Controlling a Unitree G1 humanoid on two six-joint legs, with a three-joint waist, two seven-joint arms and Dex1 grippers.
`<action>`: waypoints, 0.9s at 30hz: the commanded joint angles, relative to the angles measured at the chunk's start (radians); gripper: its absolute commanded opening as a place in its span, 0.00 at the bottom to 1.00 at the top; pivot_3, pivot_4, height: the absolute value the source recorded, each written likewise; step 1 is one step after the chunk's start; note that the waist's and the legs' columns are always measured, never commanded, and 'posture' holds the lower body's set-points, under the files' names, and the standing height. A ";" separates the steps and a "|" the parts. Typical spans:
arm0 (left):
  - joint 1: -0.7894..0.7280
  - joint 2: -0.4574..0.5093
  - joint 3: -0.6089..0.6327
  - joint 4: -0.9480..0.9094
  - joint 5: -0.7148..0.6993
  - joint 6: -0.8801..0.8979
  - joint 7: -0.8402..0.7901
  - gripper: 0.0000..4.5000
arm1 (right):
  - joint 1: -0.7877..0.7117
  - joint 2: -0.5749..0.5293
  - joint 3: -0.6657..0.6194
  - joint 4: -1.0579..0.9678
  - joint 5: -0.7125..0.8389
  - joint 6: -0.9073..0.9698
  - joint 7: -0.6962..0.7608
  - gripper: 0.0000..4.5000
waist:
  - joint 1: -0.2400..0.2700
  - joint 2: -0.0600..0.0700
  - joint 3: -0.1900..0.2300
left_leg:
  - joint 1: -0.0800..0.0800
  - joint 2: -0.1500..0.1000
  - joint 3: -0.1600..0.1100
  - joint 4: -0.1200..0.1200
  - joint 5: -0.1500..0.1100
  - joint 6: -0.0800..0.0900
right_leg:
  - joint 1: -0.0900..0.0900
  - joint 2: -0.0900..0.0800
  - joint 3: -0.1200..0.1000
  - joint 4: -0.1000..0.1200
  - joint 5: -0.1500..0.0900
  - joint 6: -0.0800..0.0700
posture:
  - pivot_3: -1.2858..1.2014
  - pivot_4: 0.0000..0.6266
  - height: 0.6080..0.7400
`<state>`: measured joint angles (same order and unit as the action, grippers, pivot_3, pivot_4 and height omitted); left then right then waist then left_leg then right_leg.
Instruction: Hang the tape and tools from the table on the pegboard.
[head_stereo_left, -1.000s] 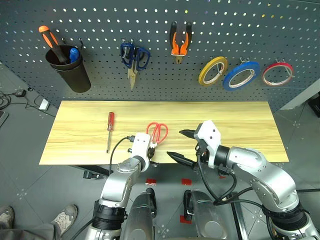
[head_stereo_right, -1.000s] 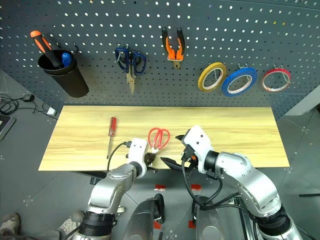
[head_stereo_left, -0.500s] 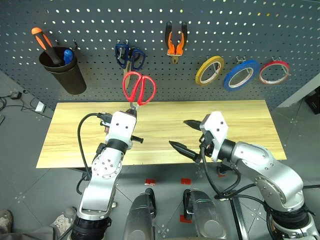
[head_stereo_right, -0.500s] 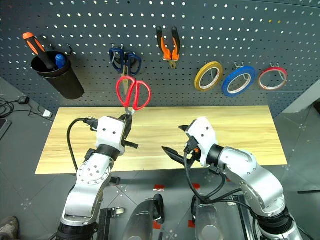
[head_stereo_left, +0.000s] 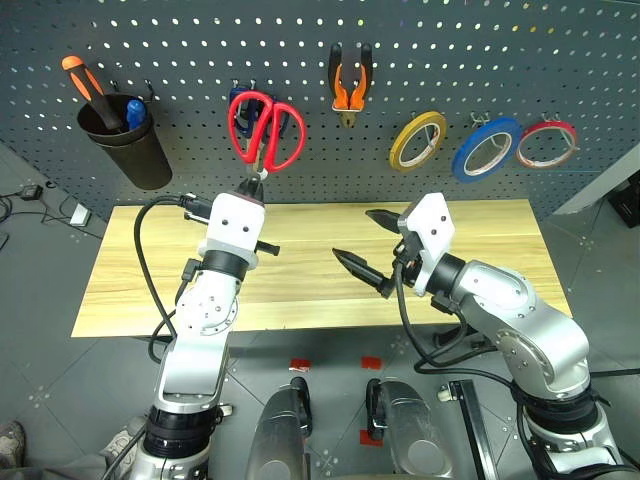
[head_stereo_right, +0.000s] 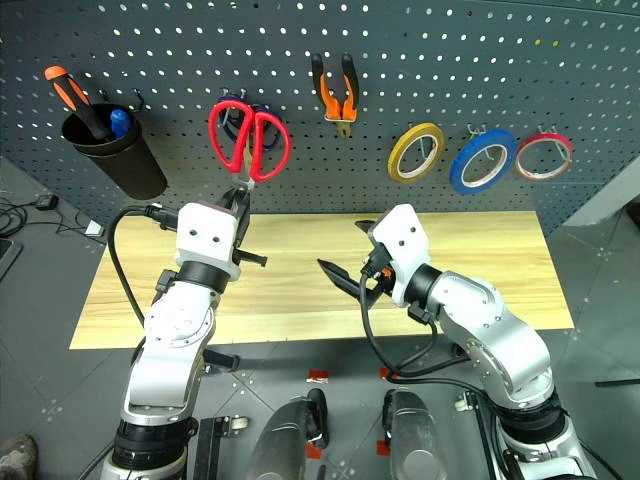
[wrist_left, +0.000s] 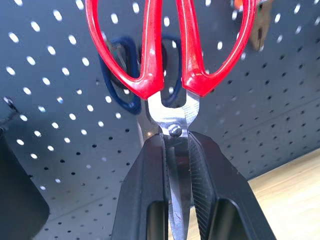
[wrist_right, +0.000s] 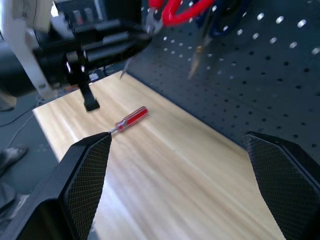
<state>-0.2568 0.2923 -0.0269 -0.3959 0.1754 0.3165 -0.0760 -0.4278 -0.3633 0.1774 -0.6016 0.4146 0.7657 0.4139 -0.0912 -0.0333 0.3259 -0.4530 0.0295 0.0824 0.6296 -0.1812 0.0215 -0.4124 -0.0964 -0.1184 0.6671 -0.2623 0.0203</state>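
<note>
Left gripper (wrist_left: 175, 165) clamped tight on the blades of the red-handled steel scissors (head_stereo_left: 265, 130), handles up, now raised against the dark grey perforated pegboard (head_stereo_left: 560, 50) right over the dark-blue-handled scissors (wrist_left: 122, 85); a second ago they lay on the light wood-grain table (head_stereo_left: 480, 225). Right gripper (head_stereo_left: 362, 244) spread wide, holding nothing, above the table's middle, slightly higher than before. Right wrist view shows the slim red-handled screwdriver (wrist_right: 129, 119) lying on the table; in the head views the left arm hides it. Blue tape roll (head_stereo_left: 484, 147) and orange-and-black pliers (head_stereo_left: 347, 78) hang on pegboard hooks.
</note>
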 joint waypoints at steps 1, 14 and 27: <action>-0.036 0.012 0.028 0.028 0.015 -0.036 0.006 0.07 | -0.059 0.040 -0.007 0.006 -0.004 -0.028 -0.015 1.00 | -0.001 0.000 0.000 | 0.000 0.000 0.000 0.000 0.000 0.000 | 0.000 0.000 0.000 0.000 0.000 0.000 | 0.39 0.43 1.00; -0.134 -0.001 0.044 0.185 0.015 -0.069 0.033 0.07 | -0.167 0.171 -0.009 0.064 -0.004 -0.026 -0.082 1.00 | -0.011 0.000 0.000 | 0.001 0.000 0.000 0.004 0.001 -0.001 | 0.000 -0.001 0.001 0.009 0.000 0.000 | 0.39 0.43 1.00; -0.035 -0.040 0.037 0.204 -0.045 0.109 -0.036 0.78 | -0.151 0.171 0.018 0.067 -0.023 -0.024 -0.082 1.00 | -0.024 0.000 -0.001 | 0.001 0.000 0.000 0.007 0.001 -0.002 | -0.001 -0.001 0.002 0.012 0.000 0.000 | 0.39 0.42 1.00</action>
<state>-0.3169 0.2656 0.0049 -0.1595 0.1523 0.3901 -0.1004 -0.5782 -0.1911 0.1898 -0.5039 0.3985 0.7523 0.3274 -0.1148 -0.0334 0.3252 -0.4515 0.0296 0.0825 0.6362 -0.1800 0.0197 -0.4134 -0.0971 -0.1166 0.6788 -0.2619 0.0199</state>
